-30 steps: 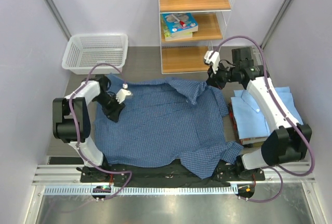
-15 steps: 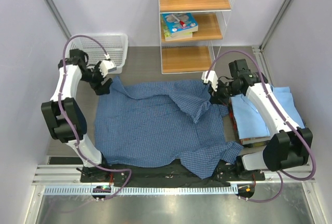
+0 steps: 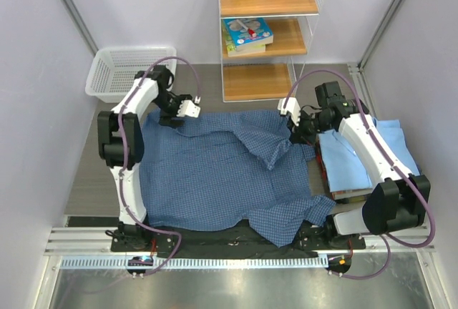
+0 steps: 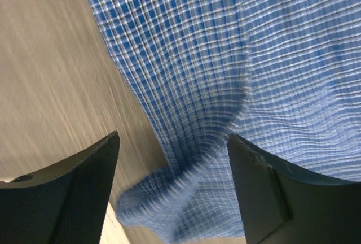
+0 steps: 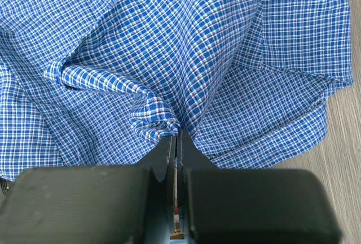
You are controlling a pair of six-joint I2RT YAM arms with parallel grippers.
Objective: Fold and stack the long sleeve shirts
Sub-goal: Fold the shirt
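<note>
Right gripper (image 5: 175, 137) clamps your dark blue shirt (image 3: 215, 173) at 2 o'clock; left gripper (image 4: 173, 140) gapes at its 11 o'clock.

Both arms stretched forward, claws pointing toward each other.
The left arm (image 3: 137, 100) bends inward and the left claw (image 3: 187, 107) has its fingers wide apart; the right arm (image 3: 373, 148) reaches forward, with the right claw (image 3: 292, 117) pinched tight on the dark blue shirt (image 3: 215, 173).

Pale lilac walls (image 3: 32, 144) enclose a grey-brown table (image 3: 195, 86) — wooden shelf unit (image 3: 266, 3) behind.
</note>
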